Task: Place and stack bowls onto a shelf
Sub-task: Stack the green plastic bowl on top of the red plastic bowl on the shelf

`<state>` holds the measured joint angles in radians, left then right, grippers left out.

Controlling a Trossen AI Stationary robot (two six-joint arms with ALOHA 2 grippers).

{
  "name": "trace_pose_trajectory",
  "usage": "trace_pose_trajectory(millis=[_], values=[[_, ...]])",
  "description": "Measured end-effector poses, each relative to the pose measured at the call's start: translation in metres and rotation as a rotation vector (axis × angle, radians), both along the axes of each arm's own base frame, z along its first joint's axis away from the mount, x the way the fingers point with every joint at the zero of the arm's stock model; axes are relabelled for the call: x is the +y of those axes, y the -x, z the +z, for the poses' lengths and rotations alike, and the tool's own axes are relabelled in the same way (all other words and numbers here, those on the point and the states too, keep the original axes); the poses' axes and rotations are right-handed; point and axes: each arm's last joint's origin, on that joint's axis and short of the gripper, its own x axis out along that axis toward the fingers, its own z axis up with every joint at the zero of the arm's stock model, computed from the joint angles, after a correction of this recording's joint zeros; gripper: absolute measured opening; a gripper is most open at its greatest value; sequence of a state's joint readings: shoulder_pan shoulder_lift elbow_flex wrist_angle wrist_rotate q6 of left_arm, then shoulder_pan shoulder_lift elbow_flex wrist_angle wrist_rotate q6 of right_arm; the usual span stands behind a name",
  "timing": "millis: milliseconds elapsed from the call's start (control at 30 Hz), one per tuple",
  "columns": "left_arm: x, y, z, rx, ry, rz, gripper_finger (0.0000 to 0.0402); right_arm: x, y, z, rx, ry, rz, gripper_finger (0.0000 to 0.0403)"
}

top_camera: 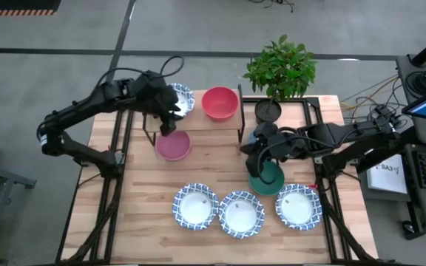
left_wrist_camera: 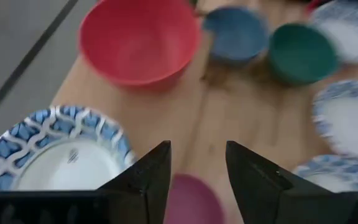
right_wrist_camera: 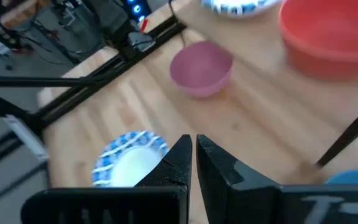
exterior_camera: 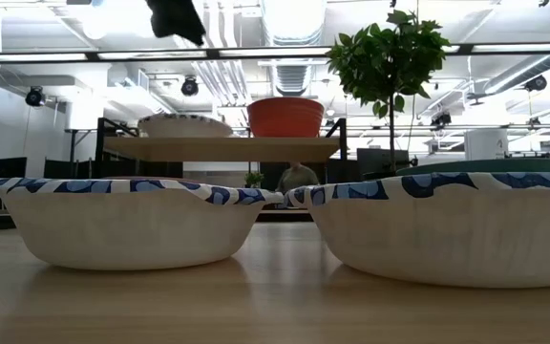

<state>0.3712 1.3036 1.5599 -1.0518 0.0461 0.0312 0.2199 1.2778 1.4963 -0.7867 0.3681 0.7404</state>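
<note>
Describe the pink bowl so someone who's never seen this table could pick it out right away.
Find the small wooden shelf at the table's back edge, carrying a red bowl and a patterned bowl. Just in front of the shelf's left end, on the tabletop, sits the pink bowl. It is the only pink one, plain and smaller than the blue-rimmed white bowls.

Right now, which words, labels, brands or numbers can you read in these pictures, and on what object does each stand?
None can be read.
White paper beside the table's right edge: dark marks, too small to read.
White bowl on the shelf: a small dark mark inside, blurred.
</note>
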Motion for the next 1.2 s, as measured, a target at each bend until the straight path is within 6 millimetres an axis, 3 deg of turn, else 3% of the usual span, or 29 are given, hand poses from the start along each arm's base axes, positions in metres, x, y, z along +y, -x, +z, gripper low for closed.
trace_pose_trajectory(millis=[167,367,500,633,733,833,1000,1200], values=[[-0.014,0.014,0.01,-0.118,0.027,-0.006,0.0115,-0.003,-0.008,-0.007,0.014,-0.179,-0.034,0.0012],[-0.026,0.03,0.012,-0.184,0.097,0.041,0.01,-0.01,-0.038,-0.036,0.128,-0.331,-0.043,0.0012],[-0.031,0.04,0.003,-0.184,0.14,0.071,0.0093,-0.013,-0.054,-0.063,0.279,-0.459,-0.07,0.0012],[-0.035,0.049,-0.011,-0.188,0.174,0.097,0.0088,-0.015,-0.057,-0.092,0.507,-0.621,-0.176,0.0012],[-0.038,0.055,-0.024,-0.211,0.203,0.12,0.0086,-0.015,-0.056,-0.109,0.643,-0.652,-0.296,0.0012],[-0.041,0.061,-0.034,-0.262,0.225,0.134,0.0086,-0.014,-0.057,-0.119,0.724,-0.678,-0.309,0.0017],[-0.047,0.072,-0.044,-0.354,0.243,0.132,0.0086,-0.013,-0.063,-0.131,0.766,-0.675,-0.333,0.0054],[-0.051,0.089,-0.037,-0.435,0.229,0.12,0.0086,-0.014,-0.067,-0.154,0.865,-0.618,-0.427,0.0127]])
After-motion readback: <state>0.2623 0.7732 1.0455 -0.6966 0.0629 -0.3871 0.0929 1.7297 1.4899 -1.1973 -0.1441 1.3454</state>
